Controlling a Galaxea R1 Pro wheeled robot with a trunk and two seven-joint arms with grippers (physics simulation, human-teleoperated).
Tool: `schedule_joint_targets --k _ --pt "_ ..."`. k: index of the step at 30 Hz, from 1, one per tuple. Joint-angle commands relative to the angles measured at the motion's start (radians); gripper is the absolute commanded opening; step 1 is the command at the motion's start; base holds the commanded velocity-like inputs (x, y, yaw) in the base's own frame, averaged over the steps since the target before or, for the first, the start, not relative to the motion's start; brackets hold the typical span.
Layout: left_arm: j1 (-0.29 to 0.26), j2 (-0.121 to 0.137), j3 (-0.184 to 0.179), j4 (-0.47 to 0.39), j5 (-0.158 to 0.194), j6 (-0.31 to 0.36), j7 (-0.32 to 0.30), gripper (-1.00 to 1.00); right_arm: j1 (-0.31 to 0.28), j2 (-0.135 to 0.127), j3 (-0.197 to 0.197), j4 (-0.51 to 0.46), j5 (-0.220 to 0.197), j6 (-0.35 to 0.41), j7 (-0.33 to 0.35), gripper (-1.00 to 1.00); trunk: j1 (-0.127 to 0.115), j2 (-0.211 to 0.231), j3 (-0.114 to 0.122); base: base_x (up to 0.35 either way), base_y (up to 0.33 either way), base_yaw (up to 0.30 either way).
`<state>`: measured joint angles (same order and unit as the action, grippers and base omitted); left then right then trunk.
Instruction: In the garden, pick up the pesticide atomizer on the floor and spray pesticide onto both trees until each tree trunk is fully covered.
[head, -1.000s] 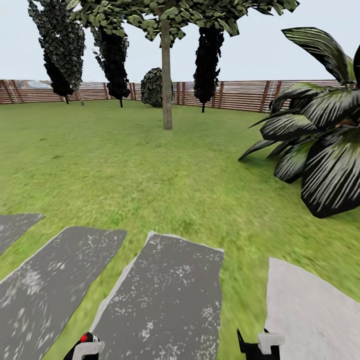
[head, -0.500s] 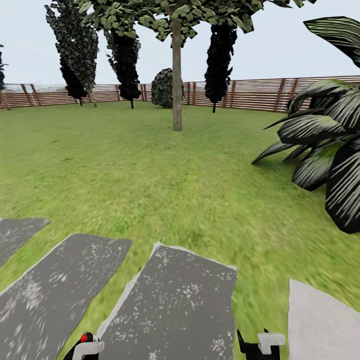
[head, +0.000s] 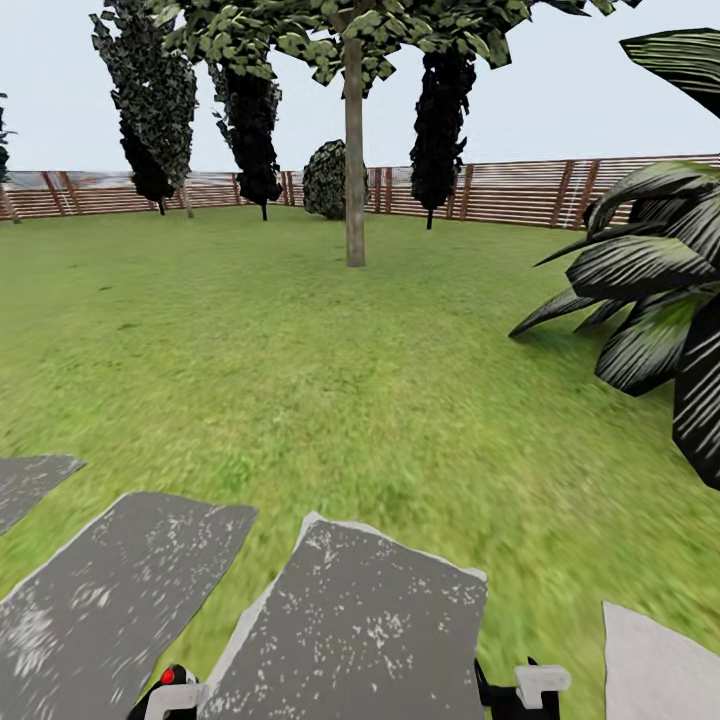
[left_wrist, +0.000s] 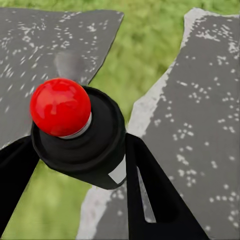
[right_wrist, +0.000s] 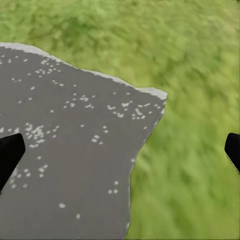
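Left gripper (left_wrist: 75, 165) clamps pesticide atomizer (left_wrist: 75, 132) above grey paving slab (head: 350, 630). Right gripper (right_wrist: 120, 150) spread wide over same slab's edge. Tree trunk (head: 354, 170) far beyond slab, across lawn (head: 300, 350).

Pesticide atomizer (left_wrist: 80, 135) sat upright between the left hand's (left_wrist: 75, 190) two black fingers, clamped on both sides: dark round cap, glossy red ball on top, sliver of white label low on the body. In the head view its red dot (head: 167, 676) showed at the bottom edge, over the paving slabs. Garden (head: 300, 340): green lawn, slat fence behind. One bare grey-brown tree trunk (head: 354, 150) stood straight, well ahead on the grass.
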<state>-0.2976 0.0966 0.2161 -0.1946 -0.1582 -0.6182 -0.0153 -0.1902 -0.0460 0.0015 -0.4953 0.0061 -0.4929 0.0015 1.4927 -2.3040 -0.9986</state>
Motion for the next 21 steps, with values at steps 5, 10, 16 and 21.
schedule_joint_targets --k 5,10,16,21 --pt "0.000 0.000 0.000 0.000 0.000 0.000 0.000 -1.00 0.000 0.000 0.000 0.000 0.000 -0.001 0.000 1.00 0.000 0.000 0.000 0.337 0.000 0.000" --pt "0.000 0.000 0.000 0.000 0.000 0.000 0.000 -1.00 0.000 0.000 0.000 0.000 0.000 0.000 0.000 1.00 0.000 0.000 0.000 0.337 0.000 0.000" --pt "0.000 0.000 0.000 0.000 0.000 -0.001 0.000 -1.00 0.000 0.000 0.000 0.000 0.000 -0.001 0.000 1.00 0.000 0.000 0.000 0.337 0.000 0.000" --pt "0.000 0.000 0.000 0.000 0.000 0.000 0.000 -1.00 0.000 0.000 -0.001 0.000 0.000 0.000 0.000 1.00 0.000 0.000 0.000 0.337 0.000 0.000"
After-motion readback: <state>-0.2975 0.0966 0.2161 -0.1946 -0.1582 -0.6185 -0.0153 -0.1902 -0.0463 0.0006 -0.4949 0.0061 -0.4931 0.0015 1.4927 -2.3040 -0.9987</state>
